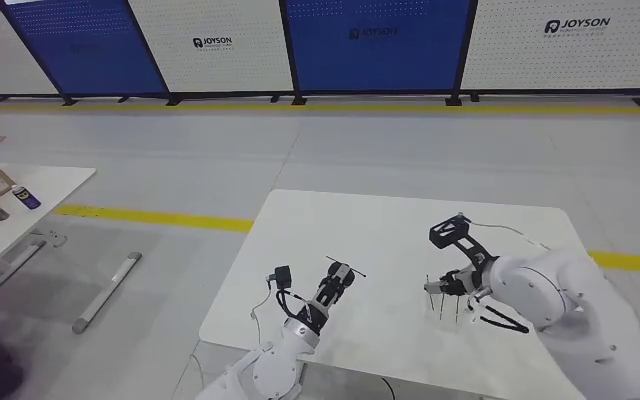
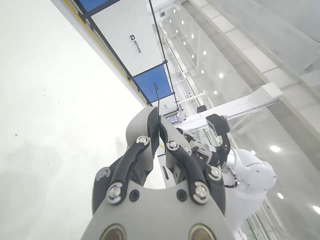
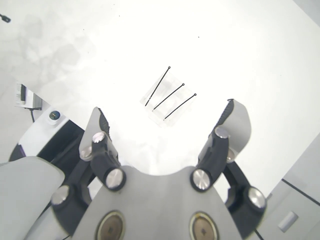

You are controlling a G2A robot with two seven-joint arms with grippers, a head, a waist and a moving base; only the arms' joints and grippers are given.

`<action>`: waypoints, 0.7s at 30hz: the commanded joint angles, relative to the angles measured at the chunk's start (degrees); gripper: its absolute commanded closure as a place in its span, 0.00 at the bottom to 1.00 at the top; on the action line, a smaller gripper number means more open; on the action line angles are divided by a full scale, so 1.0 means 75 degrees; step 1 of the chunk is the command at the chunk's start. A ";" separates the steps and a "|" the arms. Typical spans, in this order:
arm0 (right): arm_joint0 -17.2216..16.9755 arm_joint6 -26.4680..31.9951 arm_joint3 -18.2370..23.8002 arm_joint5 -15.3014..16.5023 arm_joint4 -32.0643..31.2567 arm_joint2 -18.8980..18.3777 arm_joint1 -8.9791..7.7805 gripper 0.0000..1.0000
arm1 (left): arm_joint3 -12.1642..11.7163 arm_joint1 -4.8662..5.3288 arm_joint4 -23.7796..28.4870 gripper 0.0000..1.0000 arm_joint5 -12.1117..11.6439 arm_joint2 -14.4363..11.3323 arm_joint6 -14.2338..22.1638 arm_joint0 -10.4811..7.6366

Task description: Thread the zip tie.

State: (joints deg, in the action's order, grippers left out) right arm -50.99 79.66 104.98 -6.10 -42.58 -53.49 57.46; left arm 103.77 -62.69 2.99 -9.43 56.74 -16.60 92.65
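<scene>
My left gripper (image 2: 158,121) is shut on a thin black zip tie (image 2: 157,96), whose free end sticks out past the fingertips. In the top view that gripper (image 1: 338,276) hovers over the near middle of the white table (image 1: 380,230), the zip tie (image 1: 346,265) lying across its tip. My right gripper (image 3: 165,108) is open and holds nothing. It hangs above three more black zip ties (image 3: 168,96) that rest side by side on a small clear holder (image 3: 170,122). In the top view the right gripper (image 1: 448,287) is right of centre, with these ties (image 1: 441,303) just beneath it.
The table's near edge (image 1: 300,352) lies close under the left arm, and its right edge is behind the right arm (image 1: 535,290). A second white table (image 1: 40,195) stands far left, and a metal bar (image 1: 105,292) lies on the floor.
</scene>
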 commanded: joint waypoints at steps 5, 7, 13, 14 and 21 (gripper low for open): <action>0.0870 -0.0003 -0.0729 -0.1606 0.1307 0.0953 -0.0137 0.00 | 0.0000 0.0000 0.0000 1.00 0.0000 0.0000 0.0000 0.0000; 0.1432 -0.0003 -0.1293 -0.1784 0.1736 0.1633 -0.0190 0.00 | 0.0000 0.0000 0.0000 1.00 0.0000 0.0000 0.0000 0.0000; 0.1432 -0.0003 -0.1293 -0.1784 0.1736 0.1633 -0.0190 0.00 | 0.0000 0.0000 0.0000 1.00 0.0000 0.0000 0.0000 0.0000; 0.1432 -0.0003 -0.1293 -0.1784 0.1736 0.1633 -0.0190 0.00 | 0.0000 0.0000 0.0000 1.00 0.0000 0.0000 0.0000 0.0000; 0.1244 -0.0003 -0.2161 -0.1784 0.0451 0.1456 0.0072 0.00 | 0.0000 0.0000 0.0000 1.00 0.0000 0.0000 0.0000 0.0000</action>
State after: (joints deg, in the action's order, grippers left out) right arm -41.46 79.54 89.72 -19.48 -37.12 -42.28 57.28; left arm 103.77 -62.69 2.99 -9.43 56.74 -16.60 92.65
